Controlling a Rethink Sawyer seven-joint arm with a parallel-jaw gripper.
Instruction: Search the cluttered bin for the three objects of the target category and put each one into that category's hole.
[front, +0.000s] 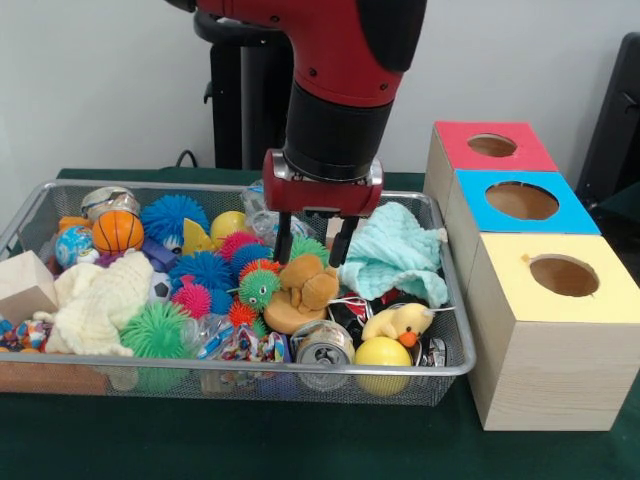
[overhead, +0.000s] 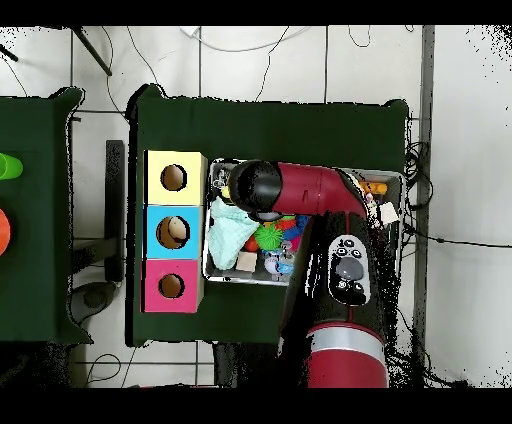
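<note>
Hand (front: 312, 240) open above brown plush toy (front: 300, 290), toy lying lengthwise in bin (front: 455, 368)

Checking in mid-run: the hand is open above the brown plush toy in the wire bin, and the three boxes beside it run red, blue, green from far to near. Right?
Not quite. In the front view the nearest box has a yellow top, not green. The rest holds: the hand hangs open over the brown plush toy in the wire bin, and the farther boxes are red and blue.
</note>
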